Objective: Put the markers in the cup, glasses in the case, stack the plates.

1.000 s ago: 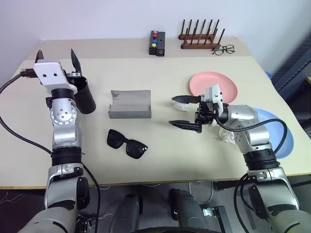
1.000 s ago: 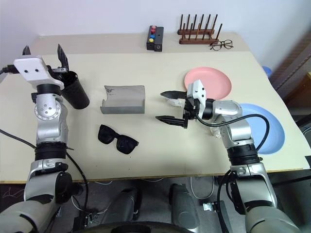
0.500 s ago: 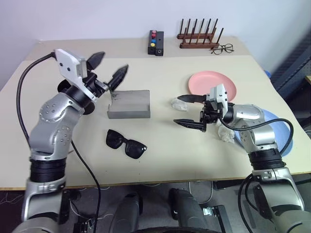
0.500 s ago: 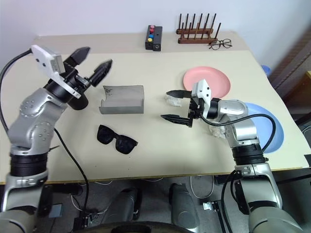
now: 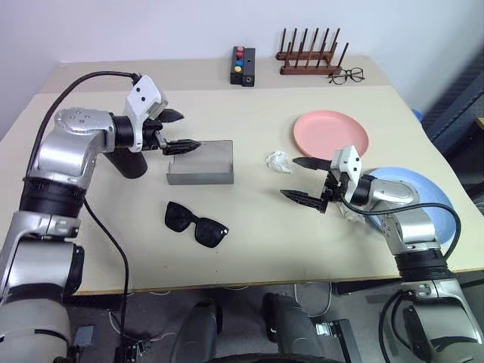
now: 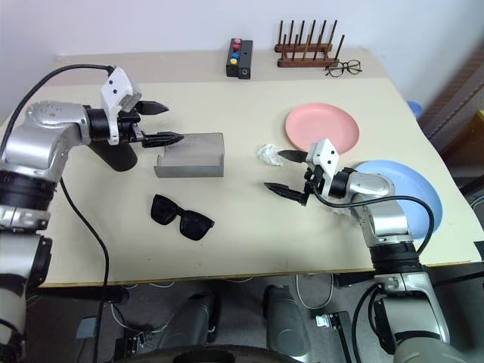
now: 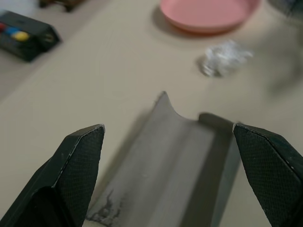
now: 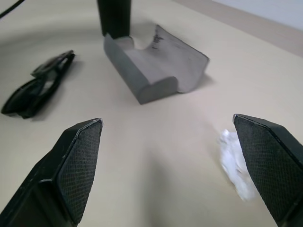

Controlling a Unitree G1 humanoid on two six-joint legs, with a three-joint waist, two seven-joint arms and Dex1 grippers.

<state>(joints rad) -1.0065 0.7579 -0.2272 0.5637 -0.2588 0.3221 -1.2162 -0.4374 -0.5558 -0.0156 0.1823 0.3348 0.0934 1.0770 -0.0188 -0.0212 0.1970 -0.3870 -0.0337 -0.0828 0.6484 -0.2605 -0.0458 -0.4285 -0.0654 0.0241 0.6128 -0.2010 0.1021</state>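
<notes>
The grey case (image 5: 200, 162) lies open at mid-table, and its hollow shows in the left wrist view (image 7: 175, 161). My left gripper (image 5: 181, 132) hovers open over its left end, pointing right. The black cup (image 5: 130, 160) stands just left of the case, partly behind my left arm. The black glasses (image 5: 197, 223) lie folded shut in front of the case. My right gripper (image 5: 290, 177) is open and empty, pointing left, right of the case. The pink plate (image 5: 330, 134) sits behind it. The blue plate (image 5: 432, 198) lies under my right forearm. The markers are hidden.
A crumpled white wad (image 5: 277, 159) lies by my right gripper's far finger, another (image 5: 350, 212) under the right forearm. At the back stand a black button box (image 5: 243, 66), a wooden rack (image 5: 311, 57) and clear eyeglasses (image 5: 346, 76). The table's right edge is close to the blue plate.
My left gripper swung from pointing up beside the cup to pointing right over the case's left end. My right gripper drew back to the right and sank slightly. Both stayed open.
</notes>
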